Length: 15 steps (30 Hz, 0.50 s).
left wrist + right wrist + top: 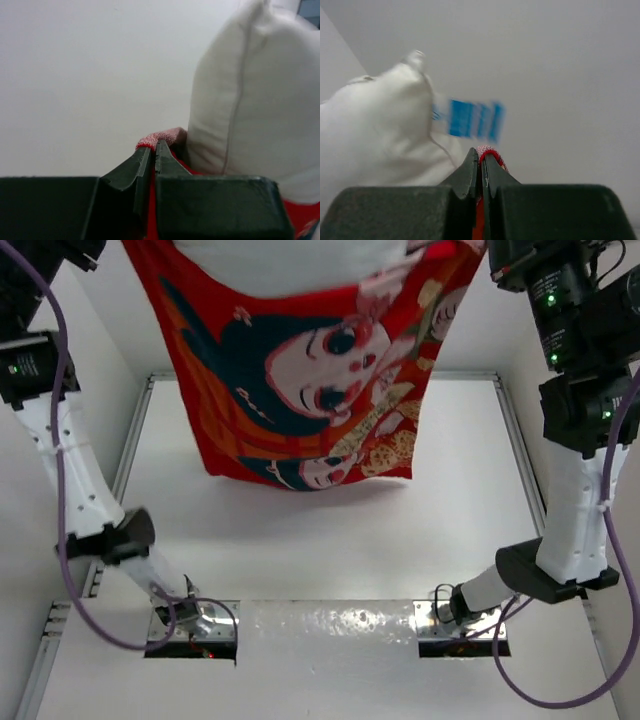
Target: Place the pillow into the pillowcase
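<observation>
Left gripper [154,146] and right gripper [481,154] are each pinching shut on a top corner of the red pillowcase [300,380], hanging mid-air with the white pillow [250,100] sticking out above (blue tag [470,119] showing); shaking evenly should be seating it deeper. Both arms [75,470] are reaching high at left and right

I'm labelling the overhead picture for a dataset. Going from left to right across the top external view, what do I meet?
left arm → pillowcase, hanging in the middle → right arm
</observation>
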Each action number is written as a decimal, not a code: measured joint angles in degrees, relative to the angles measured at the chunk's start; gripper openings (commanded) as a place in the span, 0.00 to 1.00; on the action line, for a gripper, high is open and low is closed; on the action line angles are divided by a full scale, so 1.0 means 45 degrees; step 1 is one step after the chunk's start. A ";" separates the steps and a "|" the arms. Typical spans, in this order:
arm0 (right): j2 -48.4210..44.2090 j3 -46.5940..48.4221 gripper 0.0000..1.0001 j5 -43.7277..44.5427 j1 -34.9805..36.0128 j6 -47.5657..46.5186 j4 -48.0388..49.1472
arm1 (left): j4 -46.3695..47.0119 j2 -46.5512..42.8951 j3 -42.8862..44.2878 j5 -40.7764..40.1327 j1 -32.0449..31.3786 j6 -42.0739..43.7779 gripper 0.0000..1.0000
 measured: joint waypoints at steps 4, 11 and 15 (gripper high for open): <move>-0.2069 -0.3784 0.00 0.0170 -0.0068 -0.0175 0.1394 | 0.0126 -0.3997 -0.7038 -0.1258 -0.1224 0.1695 0.00; -0.0063 -0.1603 0.00 0.0287 -0.0063 -0.0612 0.0121 | -0.1039 -0.3308 -0.6601 -0.1049 -0.1423 0.2987 0.00; -0.1336 -0.5032 0.00 0.0466 -0.0112 -0.0559 -0.0185 | -0.2696 -0.0865 -0.2977 -0.0593 -0.0865 0.2225 0.00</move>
